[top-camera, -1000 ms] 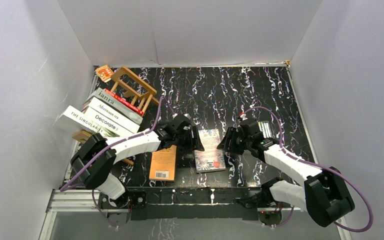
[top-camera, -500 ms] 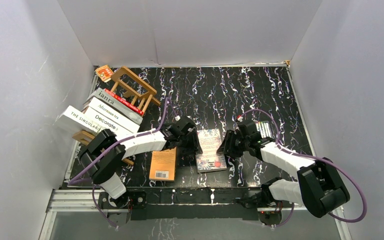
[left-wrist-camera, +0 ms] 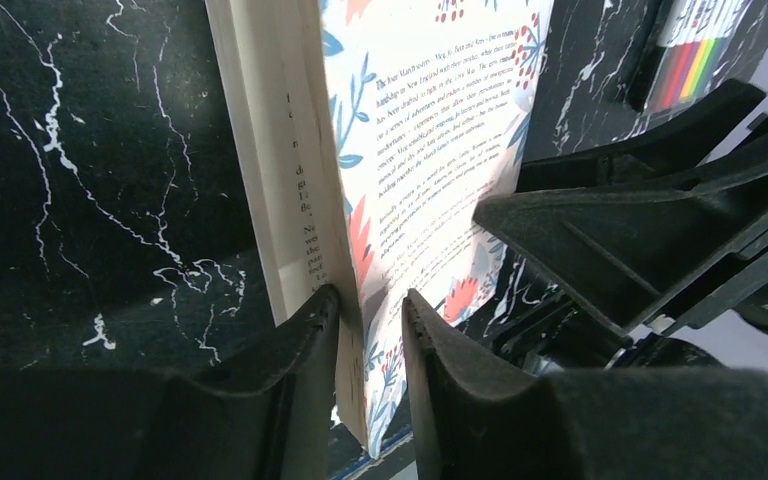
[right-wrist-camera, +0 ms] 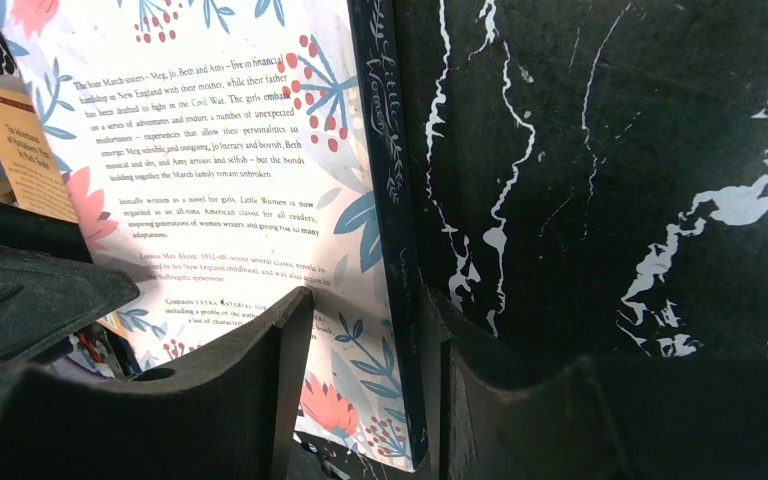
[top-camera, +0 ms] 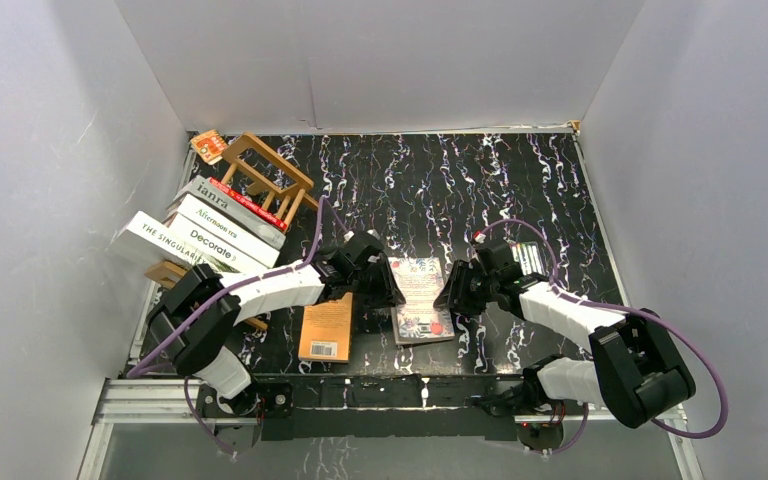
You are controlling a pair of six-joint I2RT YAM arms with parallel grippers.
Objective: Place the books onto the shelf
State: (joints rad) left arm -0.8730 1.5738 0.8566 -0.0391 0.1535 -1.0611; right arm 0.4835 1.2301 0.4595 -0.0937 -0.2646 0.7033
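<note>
Book in hand: the flowered book (top-camera: 420, 300) is lying mid-table between both arms, well apart from the shelf (top-camera: 265, 180) at the far left.
Left gripper (left-wrist-camera: 365, 320): is pinching the book's page edge, one finger on the back cover, the other in among the pages.
Right gripper (right-wrist-camera: 370, 340): is clamping the spine edge.
Doing it well: both arms are needing to rise together, keeping the book level so that neither grip is twisting the cover.
Watch: the orange paperback (top-camera: 326, 325) is lying just beside the book; avoid dragging it.

Floral book (top-camera: 421, 300) mid-table, back up; orange book (top-camera: 326, 327) beside; book row (top-camera: 222, 225) on shelf (top-camera: 280, 160).
</note>
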